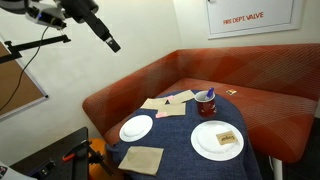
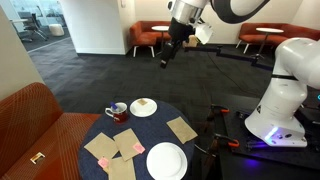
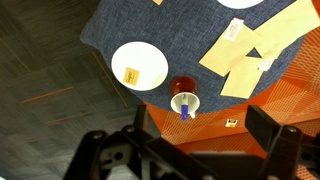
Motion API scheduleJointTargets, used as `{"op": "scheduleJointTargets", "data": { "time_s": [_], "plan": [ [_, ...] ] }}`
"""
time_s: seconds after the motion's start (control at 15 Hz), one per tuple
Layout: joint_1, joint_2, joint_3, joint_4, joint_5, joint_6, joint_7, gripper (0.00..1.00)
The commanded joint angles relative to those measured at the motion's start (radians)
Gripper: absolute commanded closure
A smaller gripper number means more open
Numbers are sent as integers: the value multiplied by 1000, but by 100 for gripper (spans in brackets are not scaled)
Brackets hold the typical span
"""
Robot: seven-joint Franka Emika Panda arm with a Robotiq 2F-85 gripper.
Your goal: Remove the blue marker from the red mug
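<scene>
Closest to the lens in the wrist view, the gripper fills the lower edge, its dark fingers spread wide with nothing between them. At 12 o'clock from that gap stands the red mug, upright. The blue marker is inside it, showing against the pale inner wall. The mug sits near the edge of the round table (covered in a dark blue cloth). It is at about 4 o'clock from a white plate that carries a small sugar packet. Between 1 and 2 o'clock from the mug lie several tan napkins, overlapping one another. A second white plate is cut off by the top edge of the view. An orange-red bench runs along the mug's side of the table. In an exterior view the gripper hangs high in the air, well apart from the table, at 10 o'clock from the mug. The marker pokes up past the rim there. In that view the plate with the packet lies at 5 o'clock from the mug and the bare plate at 8 o'clock. One more napkin lies at the table's near edge. A wall sign above the bench reads FIRE DEPT VALVE.
</scene>
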Motion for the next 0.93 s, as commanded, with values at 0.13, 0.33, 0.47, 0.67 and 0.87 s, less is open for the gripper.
{"op": "scheduleJointTargets", "data": {
  "time_s": [0.13,0.33,0.47,0.67,0.87],
  "plan": [
    [-22,177,33,54,-18,151,63,0],
    [-30,271,33,105,-45,213,83,0],
    [-31,334,29,152,-75,232,98,0],
    [-25,431,14,235,-144,230,150,0],
    [-2,520,-16,316,-218,224,205,0]
  ]
}}
